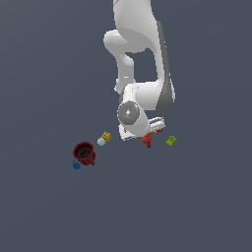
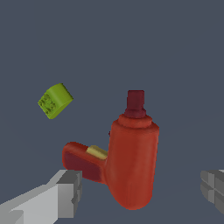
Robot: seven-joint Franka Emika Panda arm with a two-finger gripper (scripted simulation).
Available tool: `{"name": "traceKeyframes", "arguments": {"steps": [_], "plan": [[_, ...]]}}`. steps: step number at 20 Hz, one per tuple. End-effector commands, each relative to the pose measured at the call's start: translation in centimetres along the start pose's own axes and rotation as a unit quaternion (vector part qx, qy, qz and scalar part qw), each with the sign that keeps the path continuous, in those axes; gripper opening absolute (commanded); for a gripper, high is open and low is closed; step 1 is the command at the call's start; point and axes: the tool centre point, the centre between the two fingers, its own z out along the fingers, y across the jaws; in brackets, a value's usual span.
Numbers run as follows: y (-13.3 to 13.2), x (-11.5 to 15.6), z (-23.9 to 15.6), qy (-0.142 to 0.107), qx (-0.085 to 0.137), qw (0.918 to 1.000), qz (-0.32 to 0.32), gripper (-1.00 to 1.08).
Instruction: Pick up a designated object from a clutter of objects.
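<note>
My hand: my two-fingered grey gripper is hanging spread wide and holding nothing, with one finger on each side of the tool and neither touching it.
Target, as I am judging it: the glossy red L-shaped drill-like tool with a dark red nozzle and a yellow trigger is lying on the dark grey floor right under my wrist; in the exterior view it is mostly hidden by my arm.
Risk one: the body is rounded and smooth, so closing on its bulge may be squeezing it out sideways.
Risk two: I am sitting off-centre, with one finger nearer the handle, so that finger may be catching the handle first and spinning the tool.
Risk three: the small lime-green block is lying near the tool but apart from it; a wide sweep could be nudging it.
Count, exterior view: one dark red cup, one small blue bit just beside the cup, one yellow bit touching one white ball, one green block, one red tool.
Unclear: something pale and yellow under my wrist is too hidden to name.
</note>
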Motion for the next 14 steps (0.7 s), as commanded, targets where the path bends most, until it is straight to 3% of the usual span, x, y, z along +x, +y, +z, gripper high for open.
{"name": "traceKeyframes", "arguments": {"steps": [1,14], "plan": [[0.4,-0.5,2.9,-0.023,0.013,0.9997,0.004,1.08],[0.3,-0.7,5.4,-0.025,0.014,0.9996,0.004,1.08]]}}
